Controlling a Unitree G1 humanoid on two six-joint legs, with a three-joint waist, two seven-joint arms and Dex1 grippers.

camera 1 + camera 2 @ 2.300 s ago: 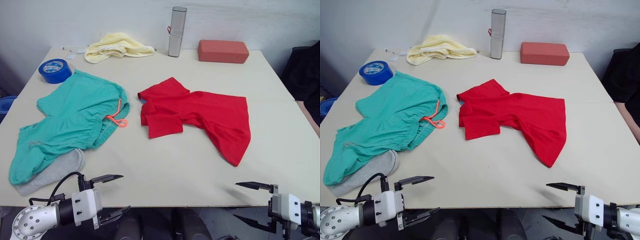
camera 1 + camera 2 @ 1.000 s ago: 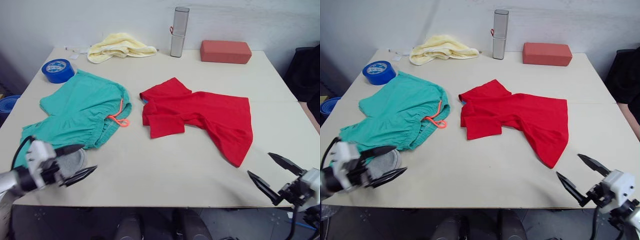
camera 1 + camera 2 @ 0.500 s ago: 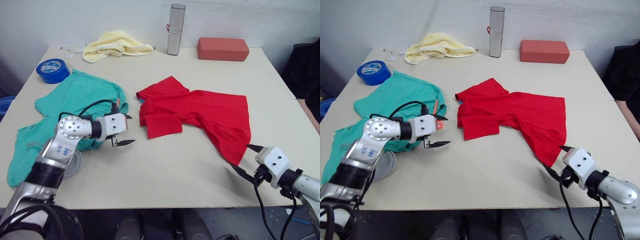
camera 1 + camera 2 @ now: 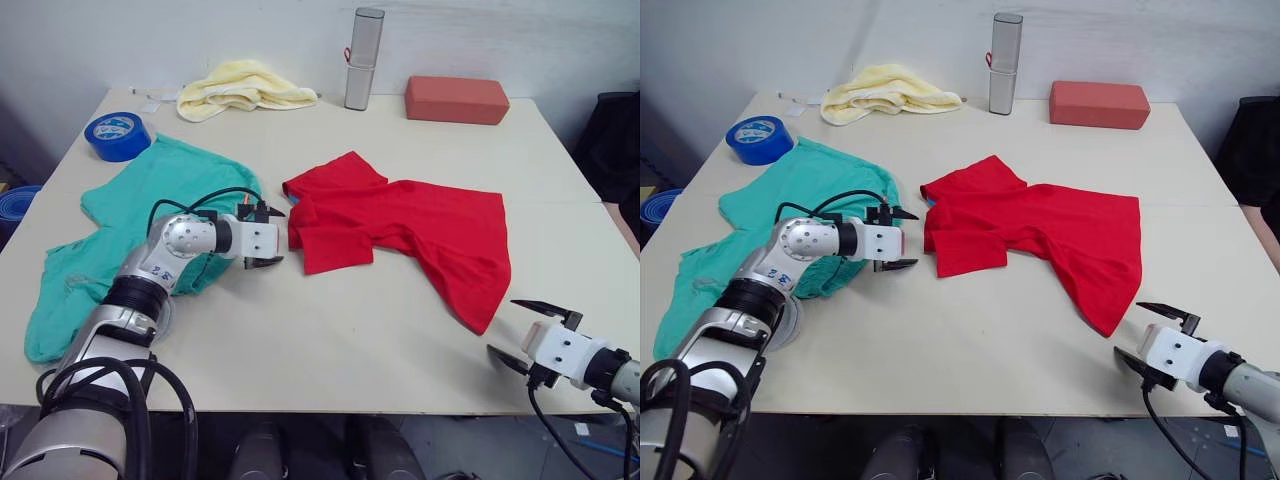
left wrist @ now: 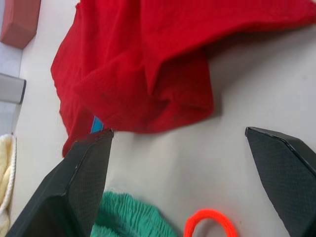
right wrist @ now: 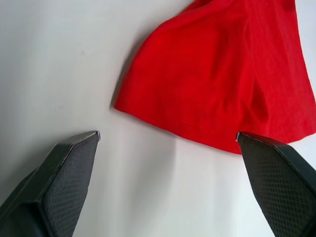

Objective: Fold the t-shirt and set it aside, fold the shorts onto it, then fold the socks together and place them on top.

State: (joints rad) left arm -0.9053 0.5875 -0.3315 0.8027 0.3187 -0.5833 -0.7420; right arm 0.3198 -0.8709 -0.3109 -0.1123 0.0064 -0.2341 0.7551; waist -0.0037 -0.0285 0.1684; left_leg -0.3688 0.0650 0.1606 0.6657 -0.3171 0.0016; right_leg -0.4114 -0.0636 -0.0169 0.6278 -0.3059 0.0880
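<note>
The red t-shirt (image 4: 400,235) lies crumpled in the middle of the table, collar end toward the left. The teal shorts (image 4: 130,215) are spread at the left, and their orange drawstring (image 5: 210,222) shows in the left wrist view. My left gripper (image 4: 272,238) is open, reaching over the shorts, with its fingertips just short of the t-shirt's sleeve (image 5: 148,64). My right gripper (image 4: 505,327) is open at the front right, a little off the t-shirt's hem corner (image 6: 212,84). My left arm hides the socks.
Along the back of the table (image 4: 330,340) lie a pale yellow towel (image 4: 245,85), a silver cylinder (image 4: 364,45) and a red-brown block (image 4: 456,100). A blue tape roll (image 4: 117,135) sits at the back left.
My left gripper has swung from the front left edge up over the shorts to the t-shirt's sleeve. My right gripper moved toward the hem corner, then drew back slightly.
</note>
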